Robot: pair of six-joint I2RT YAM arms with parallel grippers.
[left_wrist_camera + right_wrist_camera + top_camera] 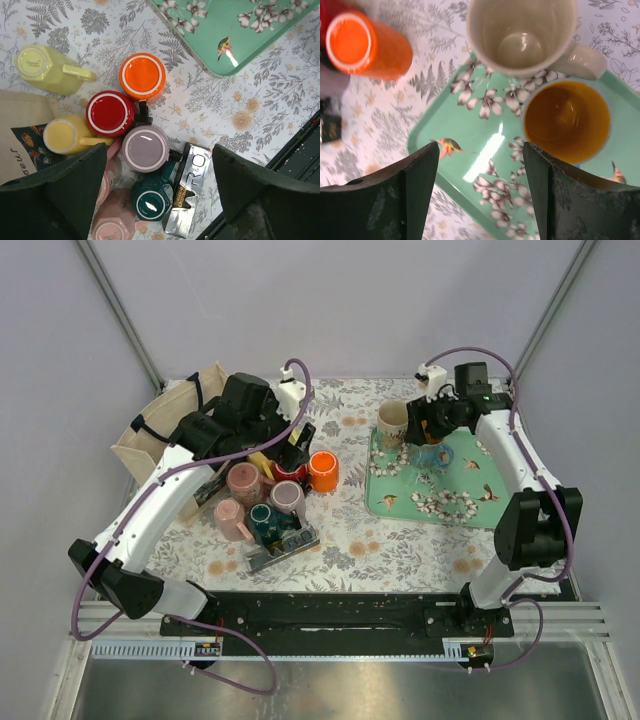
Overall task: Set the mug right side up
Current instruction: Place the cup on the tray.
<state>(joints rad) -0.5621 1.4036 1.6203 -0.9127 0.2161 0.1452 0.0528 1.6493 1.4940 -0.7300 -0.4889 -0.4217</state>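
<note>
Several mugs stand upside down in a cluster on the floral cloth: orange [142,76], red [110,113], lilac [146,148], teal [151,200], pink [110,225], yellow [62,136] and pale yellow-green [47,67]. My left gripper [160,167] is open and empty, above the cluster [290,455], touching none of them. My right gripper [481,165] is open and empty above the green tray [470,125]. An upright cream mug [522,35] and an upright blue mug with an amber inside [567,121] stand on the tray. The orange mug also shows in the right wrist view [367,45].
A silver foil packet [192,195] lies beside the teal mug. A canvas bag [160,430] stands at the back left, behind the mugs. The green tray [440,502] covers the back right part of the table. The black front rail [330,615] runs along the near edge.
</note>
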